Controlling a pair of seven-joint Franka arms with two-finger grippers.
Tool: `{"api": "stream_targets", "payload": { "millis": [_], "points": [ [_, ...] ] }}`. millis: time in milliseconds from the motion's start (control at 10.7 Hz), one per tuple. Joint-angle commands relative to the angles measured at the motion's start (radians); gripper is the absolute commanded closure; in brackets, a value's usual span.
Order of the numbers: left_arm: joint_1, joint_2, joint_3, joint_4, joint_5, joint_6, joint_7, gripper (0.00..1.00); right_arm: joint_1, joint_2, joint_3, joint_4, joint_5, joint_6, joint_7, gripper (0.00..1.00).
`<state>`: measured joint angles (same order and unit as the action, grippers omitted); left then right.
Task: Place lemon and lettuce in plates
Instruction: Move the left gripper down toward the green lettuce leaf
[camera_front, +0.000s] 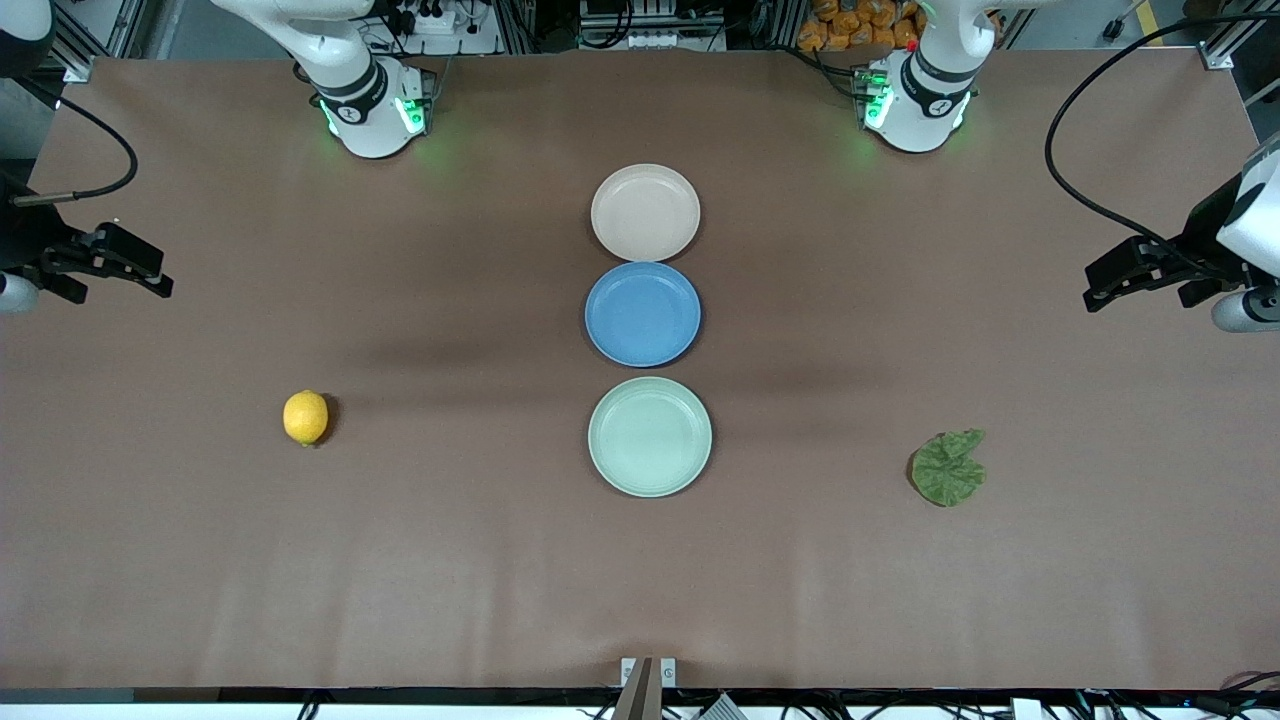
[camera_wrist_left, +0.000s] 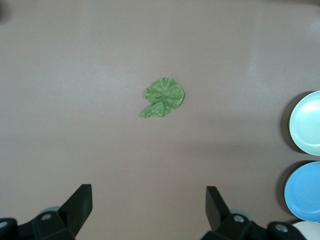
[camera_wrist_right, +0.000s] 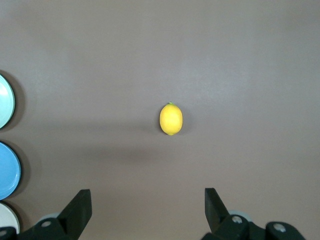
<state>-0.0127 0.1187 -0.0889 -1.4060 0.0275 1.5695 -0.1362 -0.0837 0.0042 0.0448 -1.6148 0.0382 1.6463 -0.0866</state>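
The yellow lemon (camera_front: 305, 417) lies on the brown table toward the right arm's end, also in the right wrist view (camera_wrist_right: 171, 119). The dark green lettuce (camera_front: 948, 467) lies toward the left arm's end, also in the left wrist view (camera_wrist_left: 164, 97). The beige-pink plate (camera_front: 645, 212) and the mint green plate (camera_front: 650, 436) stand empty in the middle. My right gripper (camera_front: 150, 280) hangs open and empty over the table's edge at its end (camera_wrist_right: 147, 200). My left gripper (camera_front: 1100, 288) hangs open and empty over its end (camera_wrist_left: 149, 200).
A blue plate (camera_front: 643, 313) sits empty between the two other plates, touching the beige-pink one's rim. The three plates form a line running toward the front camera. Black cables hang near both grippers at the table's ends.
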Motion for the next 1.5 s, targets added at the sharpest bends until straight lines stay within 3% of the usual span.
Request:
{"api": "stream_targets", "payload": {
  "millis": [0,374,561,749,1029,1404],
  "points": [
    [0.008,-0.014,0.0,-0.002,-0.023,0.0,0.032,0.0,-0.008,-0.016,0.01,-0.002,0.011,-0.016,-0.016,0.0],
    [0.01,-0.001,0.0,-0.021,-0.024,-0.005,0.03,0.0,-0.007,-0.018,0.01,0.0,0.011,-0.017,-0.016,0.0],
    [0.008,0.064,0.0,-0.05,-0.023,0.041,0.03,0.0,-0.007,-0.018,0.01,-0.002,0.011,-0.017,-0.015,0.0],
    [0.007,0.053,0.0,-0.237,-0.021,0.22,0.029,0.0,-0.007,-0.018,0.01,-0.002,0.011,-0.017,-0.015,0.0],
    [0.005,0.096,-0.002,-0.385,-0.009,0.436,0.027,0.0,-0.008,-0.018,0.01,-0.002,0.011,-0.017,-0.015,0.0],
    [0.003,0.249,0.0,-0.403,0.025,0.605,0.029,0.0,-0.008,-0.013,0.01,-0.007,0.011,-0.014,-0.015,0.0]
  ]
}}
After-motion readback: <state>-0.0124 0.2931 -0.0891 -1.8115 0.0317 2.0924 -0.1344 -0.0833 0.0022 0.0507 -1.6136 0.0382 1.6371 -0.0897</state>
